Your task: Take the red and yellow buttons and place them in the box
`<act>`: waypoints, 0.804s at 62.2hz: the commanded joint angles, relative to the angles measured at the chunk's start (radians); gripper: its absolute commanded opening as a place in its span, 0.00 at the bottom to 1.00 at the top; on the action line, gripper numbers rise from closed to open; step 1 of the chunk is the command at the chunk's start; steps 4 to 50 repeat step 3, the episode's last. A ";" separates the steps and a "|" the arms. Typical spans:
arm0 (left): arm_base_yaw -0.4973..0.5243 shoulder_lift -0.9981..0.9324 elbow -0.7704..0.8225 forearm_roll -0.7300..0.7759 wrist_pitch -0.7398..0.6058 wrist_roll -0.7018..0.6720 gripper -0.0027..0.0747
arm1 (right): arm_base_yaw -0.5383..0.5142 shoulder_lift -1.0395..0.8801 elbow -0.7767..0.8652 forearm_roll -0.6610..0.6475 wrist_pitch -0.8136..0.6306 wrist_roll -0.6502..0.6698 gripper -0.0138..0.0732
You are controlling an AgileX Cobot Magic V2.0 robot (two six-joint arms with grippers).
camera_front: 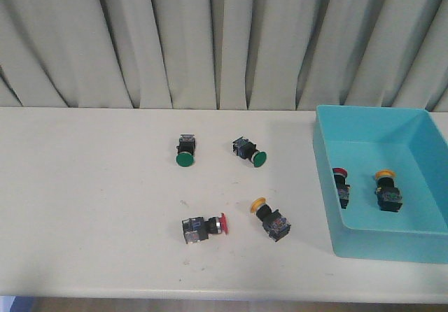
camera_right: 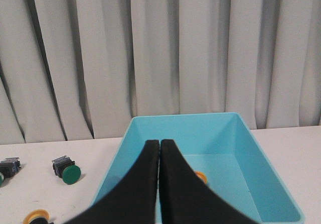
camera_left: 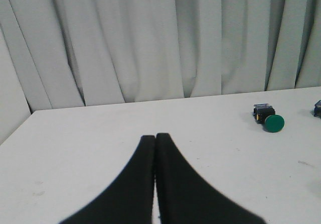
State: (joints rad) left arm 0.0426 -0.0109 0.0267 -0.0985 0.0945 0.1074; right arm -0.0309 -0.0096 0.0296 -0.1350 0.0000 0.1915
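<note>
The task is being judged as partly done: a red button (camera_front: 341, 184) and a yellow button (camera_front: 386, 189) are already lying inside the box (camera_front: 329, 186), which is sitting at the right edge of the worktop, while a second red button (camera_front: 204, 227) and a second yellow button (camera_front: 271, 218) are still lying on the table (camera_front: 84, 200) toward the front edge, near the middle, close to each other but not touching. Two green buttons (camera_front: 185, 150) (camera_front: 249, 152) are lying farther back, toward the rear edge, and are to be left alone. Neither arm is being shown in the front view. In the wrist views, the left gripper (camera_left: 155, 137) is being held clenched with its fingers pressed together and nothing between them, above the left part of the table; the right gripper (camera_right: 160, 143) is likewise being held clenched and empty, above the near wall of the box. A fresh pick is therefore judged to be the step in hand. For the next move, one gripper needs to be opened, brought down over the blocky body of the nearer remaining button, and closed across it; the yellow one, lying nearer the box, looks best suited to the right arm.
</note>
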 commanded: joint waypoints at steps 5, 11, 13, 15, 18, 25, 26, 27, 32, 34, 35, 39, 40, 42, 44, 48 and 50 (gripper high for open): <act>-0.002 -0.015 0.044 -0.004 -0.070 -0.002 0.02 | 0.001 -0.011 0.007 0.000 -0.076 -0.002 0.15; -0.002 -0.015 0.044 -0.004 -0.070 -0.002 0.02 | 0.001 -0.011 0.007 0.000 -0.076 -0.002 0.15; -0.002 -0.015 0.044 -0.004 -0.070 -0.002 0.02 | 0.001 -0.011 0.007 0.000 -0.076 -0.002 0.15; -0.002 -0.015 0.044 -0.004 -0.070 -0.002 0.02 | 0.001 -0.011 0.007 0.000 -0.076 -0.002 0.15; -0.002 -0.015 0.044 -0.004 -0.070 -0.002 0.02 | 0.001 -0.011 0.007 0.000 -0.076 -0.002 0.15; -0.002 -0.015 0.044 -0.004 -0.070 -0.002 0.02 | 0.001 -0.011 0.007 0.000 -0.076 -0.002 0.15; -0.002 -0.015 0.044 -0.004 -0.070 -0.002 0.02 | 0.001 -0.011 0.007 0.000 -0.076 -0.002 0.15; -0.002 -0.015 0.044 -0.004 -0.070 -0.002 0.02 | 0.001 -0.011 0.007 0.000 -0.076 -0.002 0.15; -0.002 -0.015 0.044 -0.004 -0.070 -0.002 0.02 | 0.001 -0.011 0.007 0.000 -0.076 -0.002 0.15; -0.002 -0.015 0.044 -0.004 -0.070 -0.002 0.02 | 0.001 -0.011 0.007 0.000 -0.076 -0.002 0.15; -0.002 -0.015 0.044 -0.004 -0.070 -0.002 0.02 | 0.001 -0.011 0.007 0.000 -0.076 -0.002 0.15; -0.002 -0.015 0.044 -0.004 -0.070 -0.002 0.02 | 0.001 -0.011 0.007 0.000 -0.076 -0.002 0.15; -0.002 -0.015 0.044 -0.004 -0.070 -0.002 0.02 | 0.001 -0.011 0.007 0.000 -0.076 -0.002 0.15; -0.002 -0.015 0.044 -0.004 -0.070 -0.002 0.02 | 0.001 -0.011 0.007 0.000 -0.076 -0.002 0.15; -0.002 -0.015 0.044 -0.004 -0.070 -0.002 0.02 | 0.001 -0.011 0.007 0.000 -0.076 -0.002 0.15; -0.002 -0.015 0.044 -0.004 -0.070 -0.002 0.02 | 0.001 -0.011 0.007 0.000 -0.076 -0.002 0.15; -0.002 -0.015 0.044 -0.004 -0.070 -0.002 0.02 | 0.001 -0.011 0.007 0.000 -0.076 -0.002 0.15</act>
